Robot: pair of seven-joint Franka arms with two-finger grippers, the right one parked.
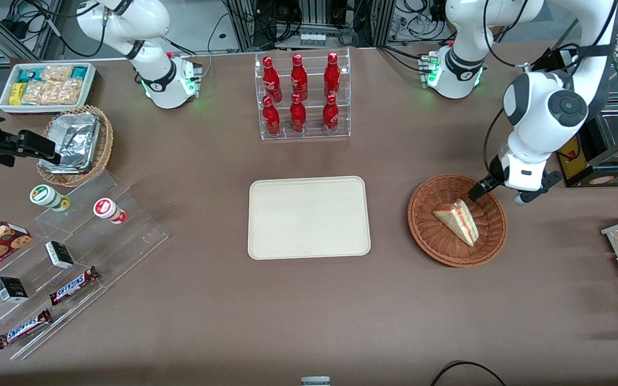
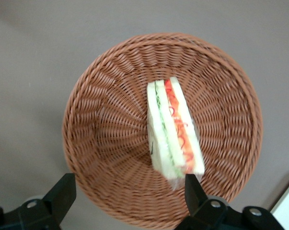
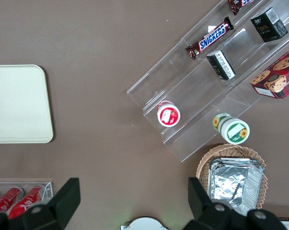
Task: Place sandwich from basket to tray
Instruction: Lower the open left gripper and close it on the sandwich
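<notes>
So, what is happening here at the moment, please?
The left arm is going for the sandwich, which lies in the reddish-brown basket. Its claw hangs open well above the basket's rim, at the edge farther from the front camera, with nothing held yet. The cream tray waits beside the basket, toward the parked arm's end of the table, with nothing on it.

A cream tray lies well apart from a clear stepped stand holding Snickers bars.
</notes>
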